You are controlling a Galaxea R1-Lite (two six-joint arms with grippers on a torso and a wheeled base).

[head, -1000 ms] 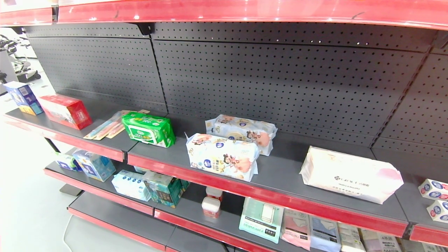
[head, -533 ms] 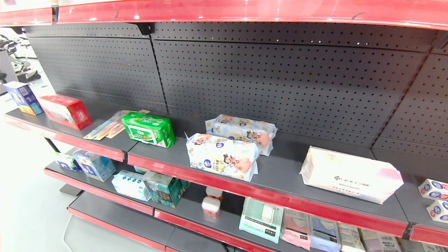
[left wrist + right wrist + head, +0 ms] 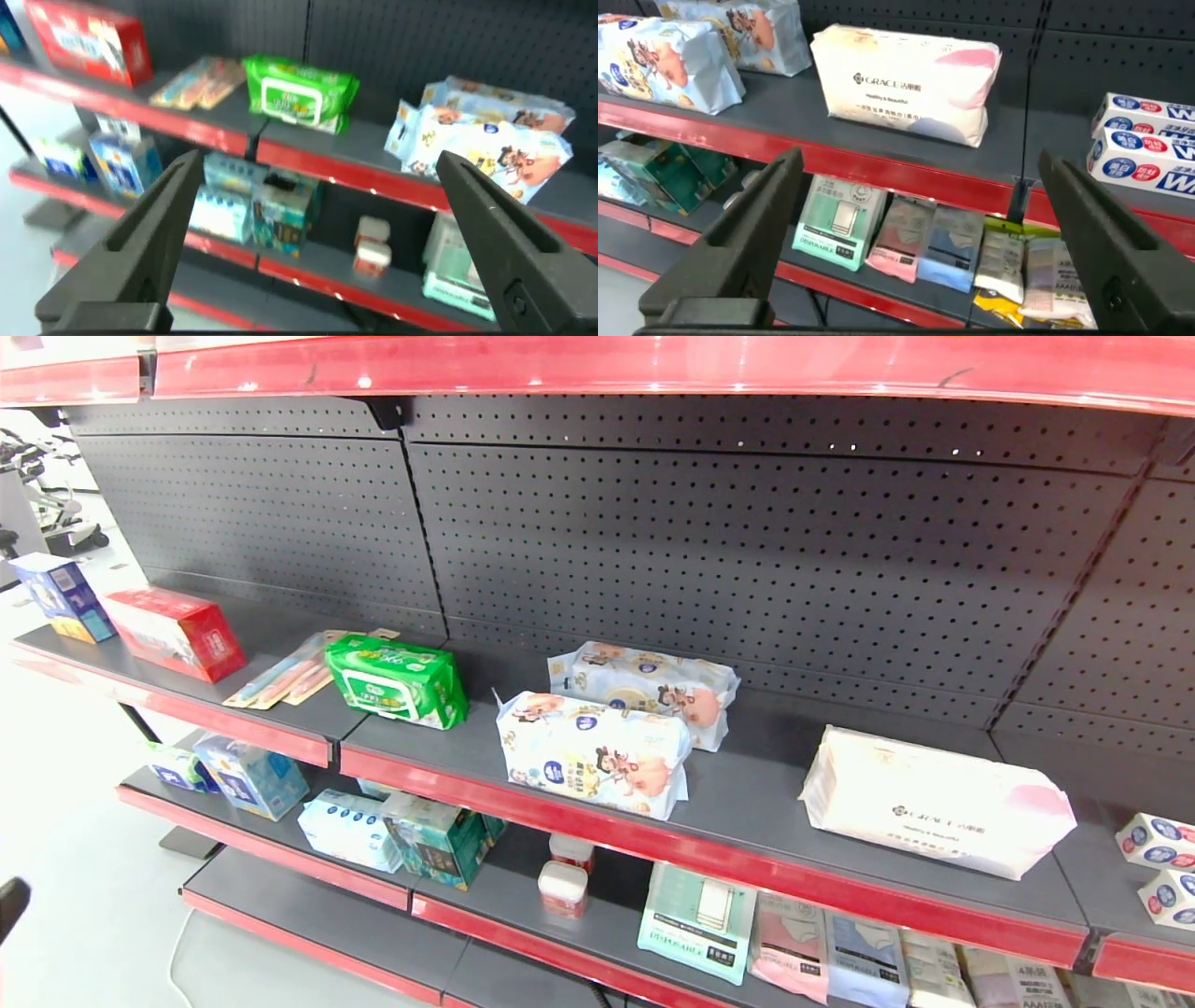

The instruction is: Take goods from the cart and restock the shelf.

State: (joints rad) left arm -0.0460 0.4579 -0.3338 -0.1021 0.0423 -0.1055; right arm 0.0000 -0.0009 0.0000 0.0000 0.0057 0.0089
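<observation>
The left end effector [image 3: 318,168] and right end effector [image 3: 920,159] are hanging released, gripping nothing, before the shelf [image 3: 747,784]. The white-and-pink pack [image 3: 934,803] is lying lower right in the head view, long axis along the red front edge, bare shelf showing between it and the cartoon-printed packs [image 3: 593,756].

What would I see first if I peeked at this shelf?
Probably the bright green pack, lying left of centre on the middle level of the red-edged shelf. In the middle, a front cartoon pack stands before a rear cartoon pack. A big white-and-pink pack lies farther right.
</observation>
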